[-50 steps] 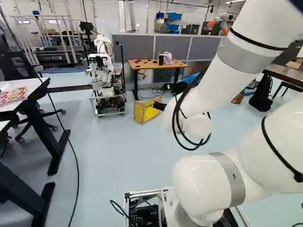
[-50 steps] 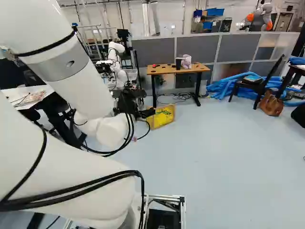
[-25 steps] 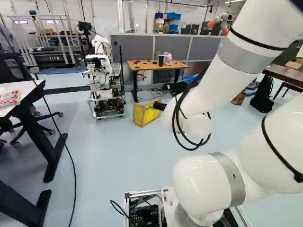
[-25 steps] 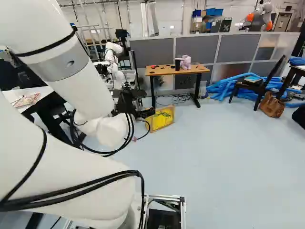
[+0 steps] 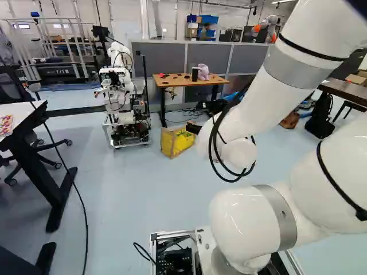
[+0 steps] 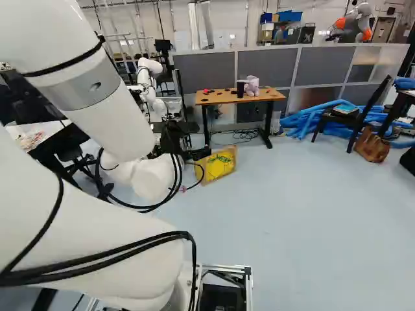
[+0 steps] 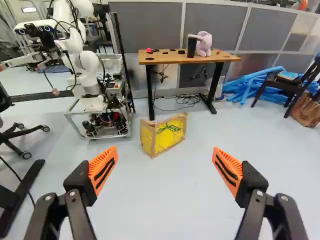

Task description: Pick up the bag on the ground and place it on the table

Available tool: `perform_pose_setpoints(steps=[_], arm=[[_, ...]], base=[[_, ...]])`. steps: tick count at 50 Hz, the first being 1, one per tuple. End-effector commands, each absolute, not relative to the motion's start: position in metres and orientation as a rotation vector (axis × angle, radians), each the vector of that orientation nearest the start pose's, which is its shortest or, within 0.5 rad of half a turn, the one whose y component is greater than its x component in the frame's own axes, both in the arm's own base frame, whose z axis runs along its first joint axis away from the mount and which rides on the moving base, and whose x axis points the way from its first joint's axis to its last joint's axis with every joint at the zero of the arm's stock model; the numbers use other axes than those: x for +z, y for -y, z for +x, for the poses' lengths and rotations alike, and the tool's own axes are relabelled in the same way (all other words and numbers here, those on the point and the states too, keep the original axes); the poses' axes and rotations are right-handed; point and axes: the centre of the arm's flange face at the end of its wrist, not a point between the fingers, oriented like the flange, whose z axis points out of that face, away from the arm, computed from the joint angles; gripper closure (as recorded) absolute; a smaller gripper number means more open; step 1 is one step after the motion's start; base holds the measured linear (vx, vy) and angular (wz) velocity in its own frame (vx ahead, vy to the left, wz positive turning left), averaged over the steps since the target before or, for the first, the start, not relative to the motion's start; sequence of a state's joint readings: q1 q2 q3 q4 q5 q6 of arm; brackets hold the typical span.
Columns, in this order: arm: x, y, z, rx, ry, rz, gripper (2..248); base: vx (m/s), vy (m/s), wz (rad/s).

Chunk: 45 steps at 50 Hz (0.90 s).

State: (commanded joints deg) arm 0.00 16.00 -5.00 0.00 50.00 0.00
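Base (image 6: pixel 226 268) rolled forward a bit, bag (image 7: pixel 171 134) now nearer
Claw (image 7: pixel 165 151) wide open, holding nothing; bag's on the floor (image 7: pixel 160 200) straight ahead (nicely centred, imo), just before the desk (image 7: pixel 170 59).

A lane of pale floor (image 7: pixel 165 200) is left between the spread claw (image 6: pixel 198 154) and the near edge of the table (image 7: pixel 160 59), interrupted by the yellow bag (image 7: pixel 170 132) and flanked on the left by another robot (image 7: pixel 87 67). Room on top is narrowed by a black cup (image 7: pixel 191 47) and plush toy (image 7: pixel 204 45); beyond the far edge, passage is barred by a grey partition (image 7: pixel 145 25).
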Motion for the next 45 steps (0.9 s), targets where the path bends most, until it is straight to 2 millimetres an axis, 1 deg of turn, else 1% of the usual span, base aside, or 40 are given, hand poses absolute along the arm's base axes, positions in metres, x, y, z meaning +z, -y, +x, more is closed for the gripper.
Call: perform_pose_setpoints(steps=[13,26,45], arm=[[0.3656,0.0000,0.2703,-1.824,0.000,-2.558,3],[0.3656,0.0000,0.2703,-1.824,0.000,-2.558,3],[0.3656,0.0000,0.2703,-1.824,0.000,-2.558,3]], base=[[0.180,-0.060,-0.003],[0.253,-0.061,-0.014],[0.302,-0.007,-0.023]])
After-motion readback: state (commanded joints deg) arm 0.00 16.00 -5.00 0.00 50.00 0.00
